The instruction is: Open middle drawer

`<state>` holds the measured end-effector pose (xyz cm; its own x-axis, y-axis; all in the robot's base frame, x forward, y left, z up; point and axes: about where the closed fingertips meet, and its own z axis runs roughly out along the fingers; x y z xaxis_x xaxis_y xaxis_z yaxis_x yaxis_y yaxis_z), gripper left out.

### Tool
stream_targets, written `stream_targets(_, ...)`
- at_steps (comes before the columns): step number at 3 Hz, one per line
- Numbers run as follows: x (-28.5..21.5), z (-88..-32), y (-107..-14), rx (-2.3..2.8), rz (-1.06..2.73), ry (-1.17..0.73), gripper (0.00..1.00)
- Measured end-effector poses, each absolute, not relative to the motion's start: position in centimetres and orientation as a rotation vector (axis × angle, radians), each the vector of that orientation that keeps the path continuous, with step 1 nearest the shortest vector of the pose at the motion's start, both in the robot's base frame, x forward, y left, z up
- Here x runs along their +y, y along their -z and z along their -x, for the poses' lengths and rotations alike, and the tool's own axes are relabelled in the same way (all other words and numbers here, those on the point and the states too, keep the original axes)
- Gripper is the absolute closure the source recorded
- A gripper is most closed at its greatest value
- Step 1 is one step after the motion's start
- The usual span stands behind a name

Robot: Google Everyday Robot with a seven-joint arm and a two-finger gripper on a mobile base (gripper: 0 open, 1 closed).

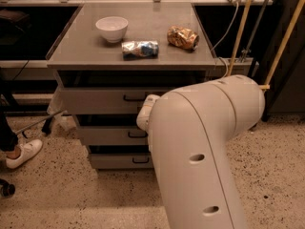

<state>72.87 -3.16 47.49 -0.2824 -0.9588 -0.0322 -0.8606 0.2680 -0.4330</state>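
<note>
Where speckled terrazzo floor (57, 194) runs under dark shelving, a flat grey metal cabinet top (86, 49) carries a round white bowl (111, 28), a crumpled blue-silver packet (139, 49) and a crumpled brown bag (182, 37). A bulky white robot arm (200, 147) blocks the stack's right half. The middle grey metal drawer (107, 135), second of three, faces the camera with its long axis left-right. The gripper (144, 114) is just above its black loop handle (137, 135), mostly hidden, so its state can't be told.

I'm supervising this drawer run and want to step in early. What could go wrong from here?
The gripper sits level between the handles of the top drawer and the middle drawer, so it might hook the wrong one. The arm hides the right part of both drawers, making the grasp hard to check. A hard tug could jolt the bowl resting above.
</note>
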Motion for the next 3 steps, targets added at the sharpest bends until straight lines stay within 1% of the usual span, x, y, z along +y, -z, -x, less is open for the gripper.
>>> stream_targets(3, -3.46, -73.09, -46.74, 2.259, 1.667, 0.469, 0.0)
